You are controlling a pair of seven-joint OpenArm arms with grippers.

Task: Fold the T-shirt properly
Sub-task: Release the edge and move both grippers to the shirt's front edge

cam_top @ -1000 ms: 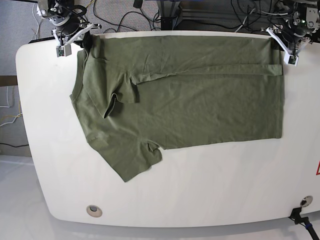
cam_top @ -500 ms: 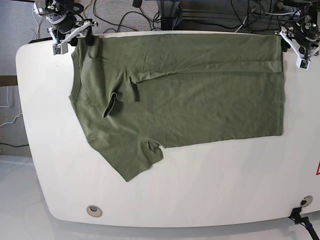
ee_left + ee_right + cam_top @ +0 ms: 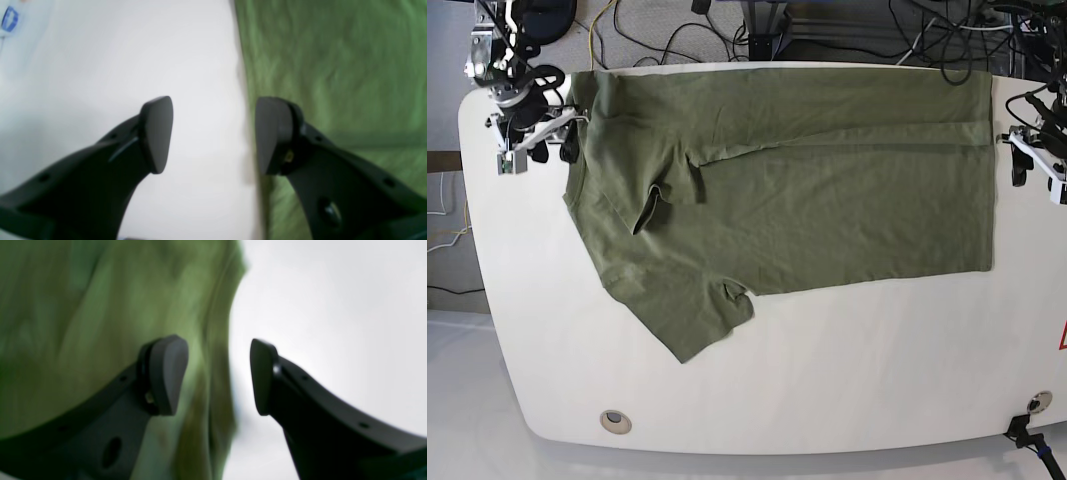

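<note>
Spread flat across the upper half of the white table (image 3: 827, 380): the T-shirt (image 3: 827, 200), olive green, partly folded, hem edge toward the right of the base view, sleeves toward the left. 1 sleeve folded inward over the chest at upper left of centre, the other pointing down toward lower left.

At far right of the base view, beside the shirt's right edge: the left gripper (image 3: 1032, 160), well above the table, wrist reaching in from the frame's edge. In its wrist view, left gripper (image 3: 213, 135) with jaws about half open — 1 finger over bare table, the other over green cloth, the shirt's straight edge (image 3: 247, 100) running just inside the gap. Nothing pinched.

At upper left of the base view, just off the shirt's left edge: the right gripper (image 3: 537, 142), arm coming down from the top corner. In its wrist view, right gripper (image 3: 218, 375) likewise parted — left finger over blurred cloth (image 3: 83, 323), right finger over table, fabric edge between them.
</note>
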